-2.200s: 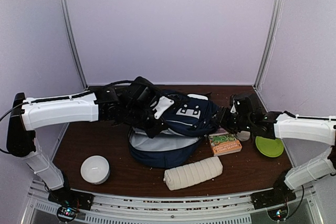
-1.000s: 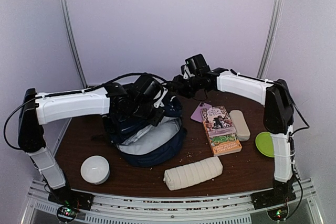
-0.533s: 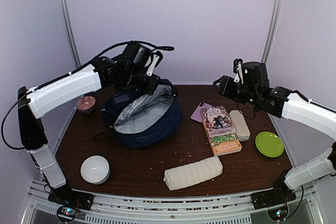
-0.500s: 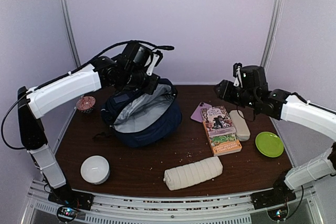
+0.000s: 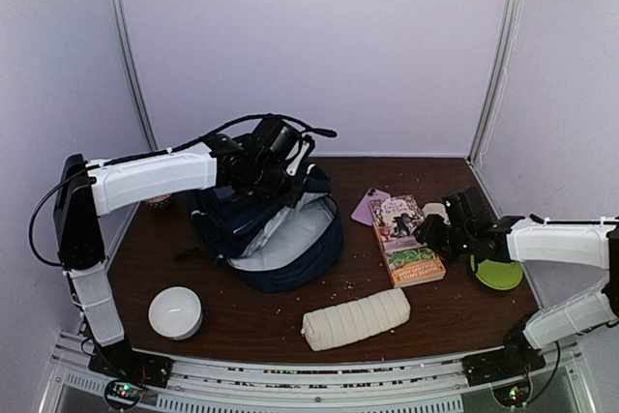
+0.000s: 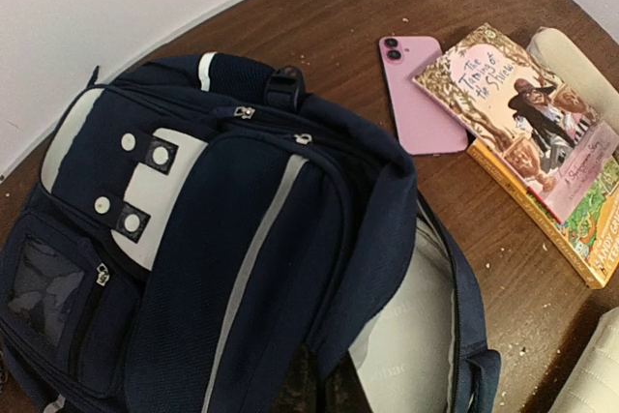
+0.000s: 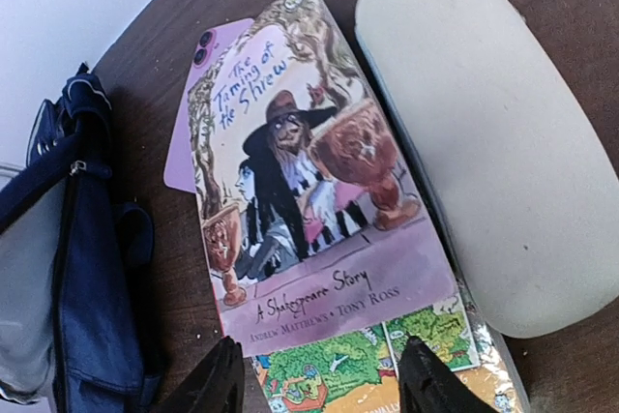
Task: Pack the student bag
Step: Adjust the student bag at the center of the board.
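Lying left of the right gripper (image 5: 432, 234), whose empty jaws are spread over the near end of the book (image 7: 309, 191), the bag (image 5: 276, 234) is found under the closed left gripper (image 5: 288, 176), any hold on cloth untellable, its open mouth turned toward the book.

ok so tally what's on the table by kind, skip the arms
backpack: 1
books: 2, purple book stacked on orange book
phone: 1
cream case: 1
green plate: 1
white ribbed pouch: 1
white round tub: 1
total: 8, not counting anything hidden behind the left arm
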Action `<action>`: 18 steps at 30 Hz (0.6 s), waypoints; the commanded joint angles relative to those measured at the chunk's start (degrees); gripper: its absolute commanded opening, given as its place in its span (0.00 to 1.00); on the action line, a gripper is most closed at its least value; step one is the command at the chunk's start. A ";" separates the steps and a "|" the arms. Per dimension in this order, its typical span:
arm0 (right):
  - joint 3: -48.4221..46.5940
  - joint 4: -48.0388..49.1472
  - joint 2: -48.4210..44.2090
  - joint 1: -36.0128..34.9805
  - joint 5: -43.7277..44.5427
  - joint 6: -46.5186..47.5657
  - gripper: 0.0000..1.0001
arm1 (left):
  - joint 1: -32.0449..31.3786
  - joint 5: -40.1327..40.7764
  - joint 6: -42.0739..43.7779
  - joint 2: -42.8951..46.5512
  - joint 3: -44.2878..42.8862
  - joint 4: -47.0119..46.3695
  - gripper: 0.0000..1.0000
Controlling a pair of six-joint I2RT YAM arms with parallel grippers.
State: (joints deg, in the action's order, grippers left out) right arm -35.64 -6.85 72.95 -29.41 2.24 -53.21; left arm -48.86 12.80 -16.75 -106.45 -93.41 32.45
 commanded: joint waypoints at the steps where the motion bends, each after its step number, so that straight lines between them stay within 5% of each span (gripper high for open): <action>1: 6.64 10.75 -1.96 1.28 -1.86 -14.73 0.55 | 0.53 -0.45 -2.82 1.58 2.78 -6.85 0.00; 18: 10.07 20.94 8.70 1.76 1.74 -32.87 0.55 | 0.08 1.46 -7.15 6.93 14.13 -10.76 0.00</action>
State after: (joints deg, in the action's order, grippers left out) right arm -27.68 11.44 79.85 -28.12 2.81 -81.65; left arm -49.34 11.55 -22.61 -102.74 -81.28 24.25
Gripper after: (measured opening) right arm 0.554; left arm 0.028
